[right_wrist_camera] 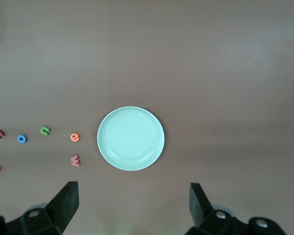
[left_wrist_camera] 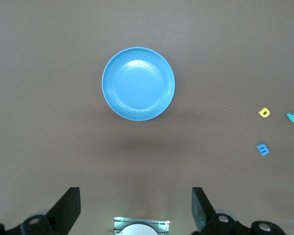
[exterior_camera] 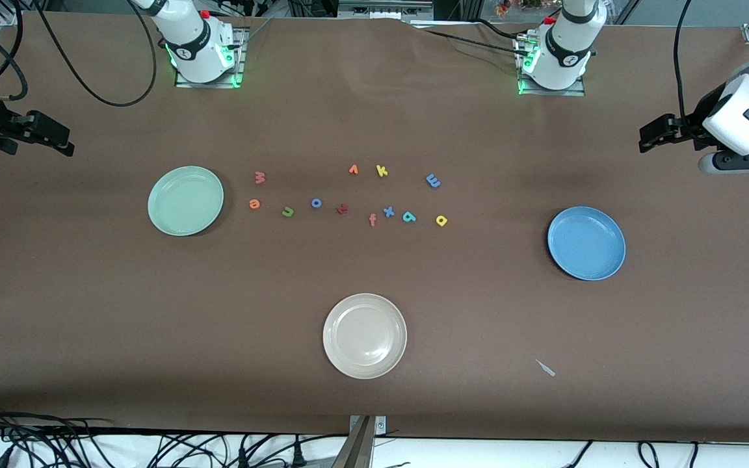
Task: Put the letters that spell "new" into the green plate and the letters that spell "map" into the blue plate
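Note:
The green plate (exterior_camera: 185, 200) (right_wrist_camera: 131, 138) lies toward the right arm's end and holds nothing. Beside it on the table are the salmon "w" (exterior_camera: 259, 177) (right_wrist_camera: 75, 160), orange "e" (exterior_camera: 255, 204) (right_wrist_camera: 75, 137) and green "n" (exterior_camera: 288, 210) (right_wrist_camera: 45, 130). The blue plate (exterior_camera: 586, 243) (left_wrist_camera: 138, 83) lies bare toward the left arm's end. The blue "m" (exterior_camera: 433, 181) (left_wrist_camera: 262, 149), yellow "a" (exterior_camera: 441, 220) (left_wrist_camera: 264, 112) and teal "p" (exterior_camera: 409, 216) (left_wrist_camera: 293, 117) rest mid-table. My right gripper (exterior_camera: 56, 138) (right_wrist_camera: 132, 205) and left gripper (exterior_camera: 651, 136) (left_wrist_camera: 135, 205) hang open and empty, high over the table's two ends.
A beige plate (exterior_camera: 365, 335) sits nearest the front camera. Among the row of letters are a blue "o" (exterior_camera: 316, 203), dark red "t" (exterior_camera: 342, 208), orange "f" (exterior_camera: 372, 220), blue "x" (exterior_camera: 388, 211), orange "v" (exterior_camera: 353, 169) and yellow "k" (exterior_camera: 381, 170). A small pale scrap (exterior_camera: 545, 368) lies near the front edge.

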`<action>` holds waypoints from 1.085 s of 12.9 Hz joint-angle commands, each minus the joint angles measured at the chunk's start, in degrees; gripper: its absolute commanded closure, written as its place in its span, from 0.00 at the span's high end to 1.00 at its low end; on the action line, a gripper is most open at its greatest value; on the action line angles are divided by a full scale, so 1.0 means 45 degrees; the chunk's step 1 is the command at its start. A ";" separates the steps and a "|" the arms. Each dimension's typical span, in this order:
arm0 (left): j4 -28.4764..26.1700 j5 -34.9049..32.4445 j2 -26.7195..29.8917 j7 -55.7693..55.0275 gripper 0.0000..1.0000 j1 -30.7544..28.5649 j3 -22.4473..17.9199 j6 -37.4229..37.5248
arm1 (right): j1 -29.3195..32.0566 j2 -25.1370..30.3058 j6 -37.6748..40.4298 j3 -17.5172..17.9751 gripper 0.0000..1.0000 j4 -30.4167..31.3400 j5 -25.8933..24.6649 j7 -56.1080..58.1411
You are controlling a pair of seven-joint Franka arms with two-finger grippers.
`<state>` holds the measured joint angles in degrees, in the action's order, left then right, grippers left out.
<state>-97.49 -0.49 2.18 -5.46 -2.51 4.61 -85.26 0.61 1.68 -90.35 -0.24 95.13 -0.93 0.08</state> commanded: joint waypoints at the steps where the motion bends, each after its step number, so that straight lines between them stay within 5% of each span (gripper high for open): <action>1: -0.0192 0.0401 0.0297 0.0335 1.00 -0.0204 -0.0029 0.0021 | 0.0059 -0.0061 0.0042 0.0093 1.00 -0.0164 -0.0008 -0.0056; 14: -0.0270 0.0382 0.0278 0.0335 1.00 -0.0204 0.0029 -0.0057 | 0.0039 -0.0061 0.0118 0.0093 1.00 -0.0164 0.0011 -0.0193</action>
<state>-97.58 -0.46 2.19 -5.31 -2.95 4.63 -85.26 0.61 1.62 -90.40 -0.20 95.13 -0.93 0.04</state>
